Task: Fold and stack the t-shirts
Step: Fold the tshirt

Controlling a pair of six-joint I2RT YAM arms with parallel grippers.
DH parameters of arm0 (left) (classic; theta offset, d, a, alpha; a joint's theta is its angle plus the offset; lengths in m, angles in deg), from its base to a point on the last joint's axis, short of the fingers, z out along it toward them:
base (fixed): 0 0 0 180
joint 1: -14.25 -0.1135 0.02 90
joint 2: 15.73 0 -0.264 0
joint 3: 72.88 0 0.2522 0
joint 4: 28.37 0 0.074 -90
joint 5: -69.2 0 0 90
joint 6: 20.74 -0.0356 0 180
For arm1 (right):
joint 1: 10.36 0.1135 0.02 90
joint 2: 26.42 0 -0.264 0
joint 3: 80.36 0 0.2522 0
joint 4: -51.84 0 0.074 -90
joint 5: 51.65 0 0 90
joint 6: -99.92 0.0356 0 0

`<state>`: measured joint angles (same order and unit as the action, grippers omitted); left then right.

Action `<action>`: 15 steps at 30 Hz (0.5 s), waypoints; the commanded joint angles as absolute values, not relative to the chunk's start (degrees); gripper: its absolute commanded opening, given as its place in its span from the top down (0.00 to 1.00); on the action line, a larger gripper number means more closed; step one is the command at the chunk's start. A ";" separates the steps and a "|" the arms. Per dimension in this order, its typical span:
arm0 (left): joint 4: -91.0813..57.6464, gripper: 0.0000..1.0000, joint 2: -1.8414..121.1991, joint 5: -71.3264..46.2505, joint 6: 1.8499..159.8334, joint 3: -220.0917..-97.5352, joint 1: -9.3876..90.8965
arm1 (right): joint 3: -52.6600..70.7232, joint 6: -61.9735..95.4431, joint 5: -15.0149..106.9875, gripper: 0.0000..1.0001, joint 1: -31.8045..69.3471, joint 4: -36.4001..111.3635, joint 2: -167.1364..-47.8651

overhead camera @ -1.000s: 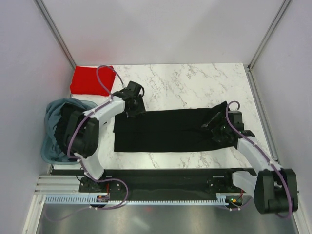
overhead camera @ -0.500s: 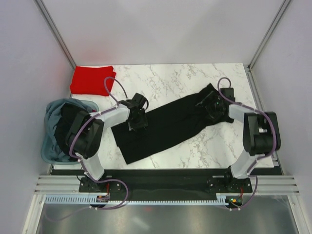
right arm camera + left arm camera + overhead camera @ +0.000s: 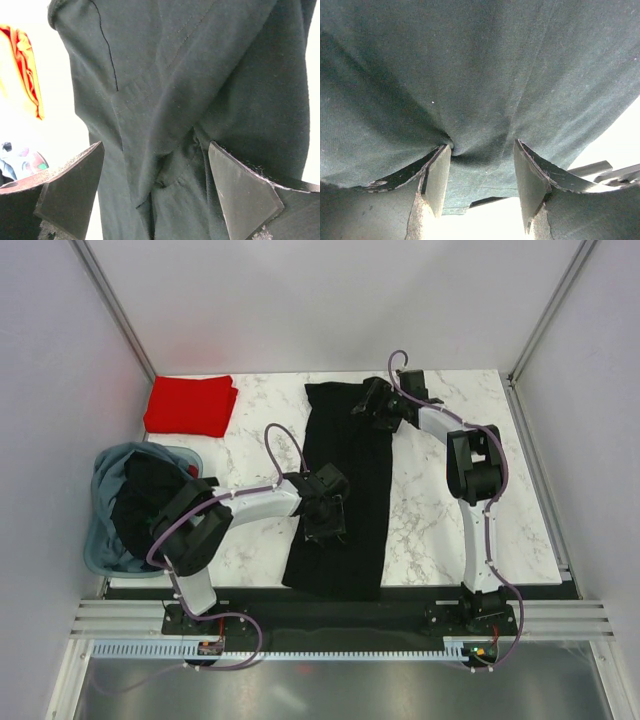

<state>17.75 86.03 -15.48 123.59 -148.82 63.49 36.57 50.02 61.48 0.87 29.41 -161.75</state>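
A large black t-shirt (image 3: 352,465), folded into a long strip, lies across the marble table from the far edge to the near edge. My left gripper (image 3: 325,512) rests on its near-left part, jaws apart, both fingertips pressed into the cloth (image 3: 480,75), which puckers at the left finger (image 3: 437,175). My right gripper (image 3: 372,406) sits on the strip's far end, jaws wide, the cloth (image 3: 175,75) rumpled into raised folds between them and not pinched. A bright red t-shirt (image 3: 190,405) lies folded at the far left corner and shows as a red edge (image 3: 25,60) in the right wrist view.
A grey-blue fabric tub (image 3: 105,540) with dark shirts (image 3: 150,495) in it stands at the left edge of the table. Bare marble (image 3: 450,510) lies right of the strip. White walls close in on three sides.
The black strip has swung from lying left to right to lying far to near. My right gripper swept to the far middle with its end; my left gripper moved nearer and rightward.
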 commanded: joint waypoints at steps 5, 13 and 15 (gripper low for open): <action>16.67 0.39 88.25 -13.77 125.86 -152.65 63.56 | 43.16 45.61 64.78 0.02 1.51 21.20 -168.27; 27.83 0.40 74.65 -25.36 122.44 -158.53 64.53 | 47.30 35.50 60.59 0.02 4.24 17.61 -155.99; 30.54 0.39 71.65 -28.61 121.21 -158.54 64.53 | 44.60 34.71 55.08 0.02 4.32 14.44 -149.05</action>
